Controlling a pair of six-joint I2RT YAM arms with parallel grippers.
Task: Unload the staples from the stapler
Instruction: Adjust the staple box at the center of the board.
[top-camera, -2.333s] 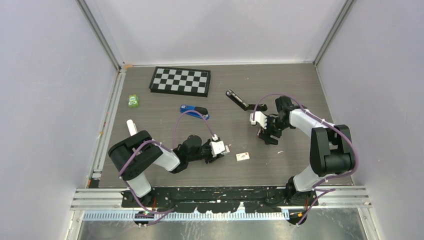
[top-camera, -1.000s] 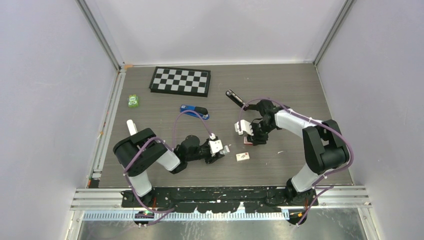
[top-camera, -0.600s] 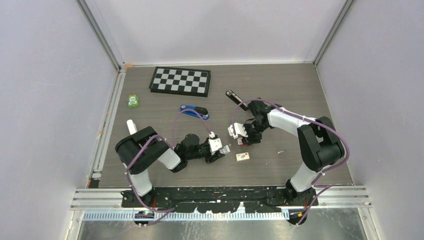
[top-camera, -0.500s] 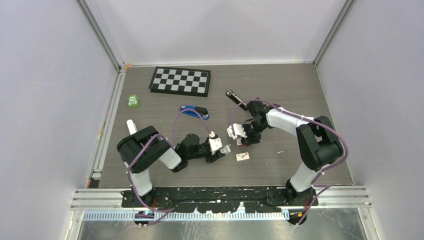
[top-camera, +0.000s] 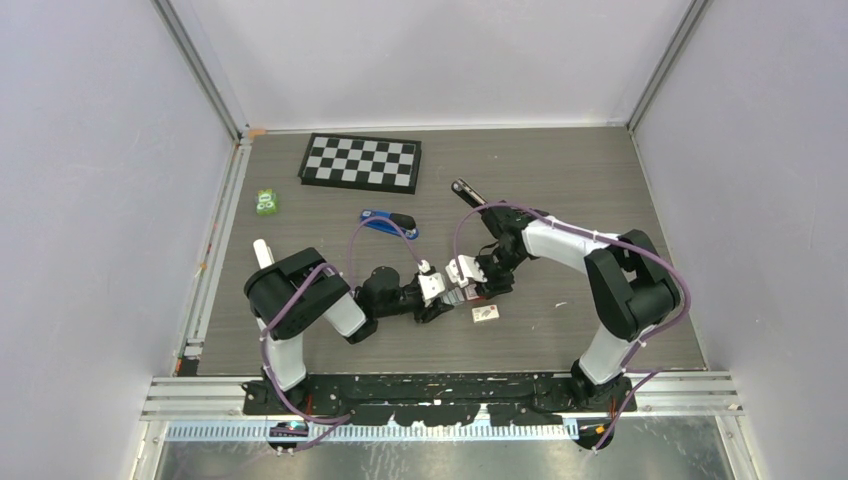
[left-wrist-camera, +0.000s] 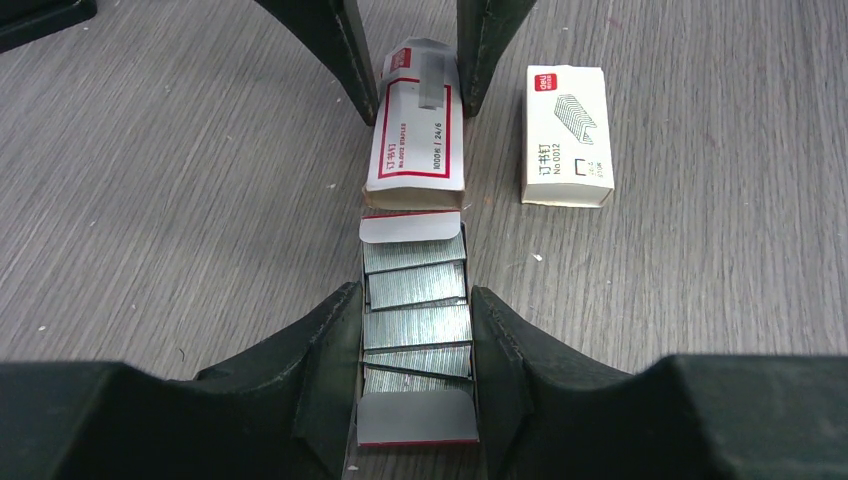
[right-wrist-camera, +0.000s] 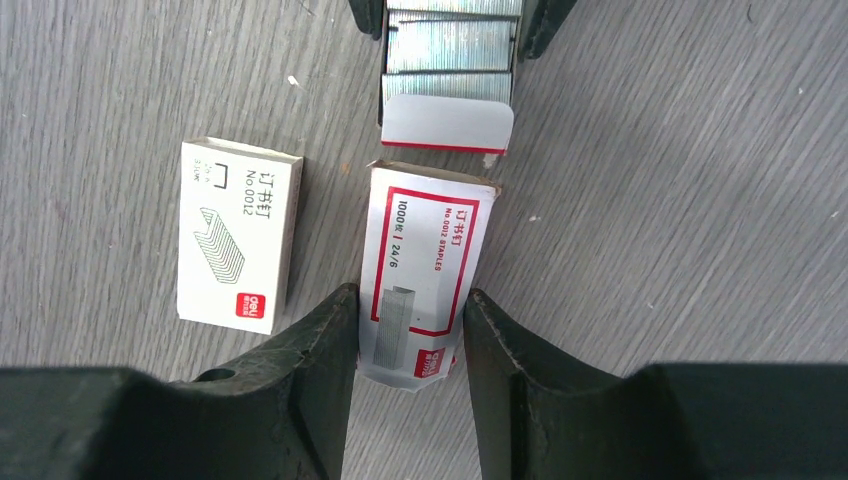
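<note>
Red-and-white sleeve (right-wrist-camera: 420, 285), just right of the tray (left-wrist-camera: 418, 428) holding the staples (left-wrist-camera: 415, 285): inside a red frame it carries "1000", "24/6" and "No.0012 STAPLES". A grey picture of a staple strip is printed at one end.

Whitish box (right-wrist-camera: 238, 235), just near of the sleeve: it carries "订书钉", "No.0012", a line drawing of a staple strip, and a red "deli" brand tab at one end. The smaller print at its other end is too fine to read.

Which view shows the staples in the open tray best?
Left wrist: the staples lie as separate strips in the tray held in the left gripper. Right wrist cuts off all but the end strips; top external, too small to see.
</note>
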